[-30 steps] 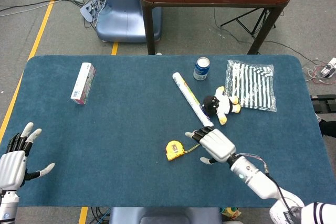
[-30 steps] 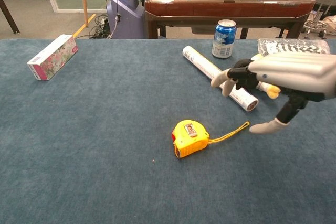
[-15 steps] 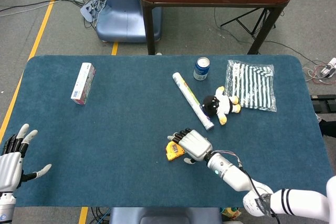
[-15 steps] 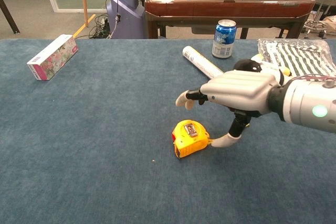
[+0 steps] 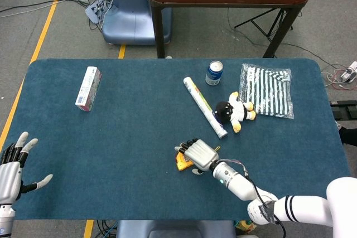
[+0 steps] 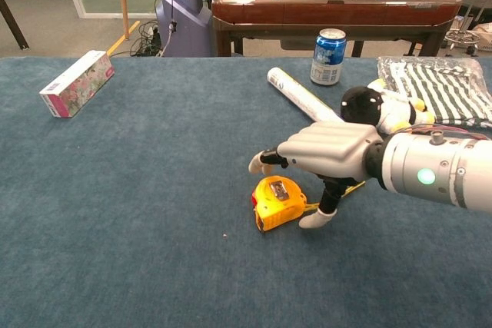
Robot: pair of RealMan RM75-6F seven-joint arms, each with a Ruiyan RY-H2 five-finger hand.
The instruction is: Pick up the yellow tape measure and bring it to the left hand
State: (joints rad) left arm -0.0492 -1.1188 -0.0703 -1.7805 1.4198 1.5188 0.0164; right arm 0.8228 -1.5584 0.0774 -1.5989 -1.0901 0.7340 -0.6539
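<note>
Head view: tape measure (image 5: 184, 161) on bench (image 5: 134, 126), half under right hand (image 5: 199, 155); left hand (image 5: 11, 165) spread, empty, near left corner.
Chest view: right hand fingers apart above it, ungripped. Step: reaching. Next: close, lift, carry across.

— How many things are on the counter (image 5: 139, 126)?
— One yellow tape measure (image 6: 278, 202), one can (image 5: 214, 73), one paper roll (image 5: 204, 106), one small box (image 5: 88, 88), one plush toy (image 5: 233, 112) and one striped bag (image 5: 268, 90).
— And hands?
— Two — the left hand (image 5: 12, 170) and the right hand (image 6: 330, 151).
</note>
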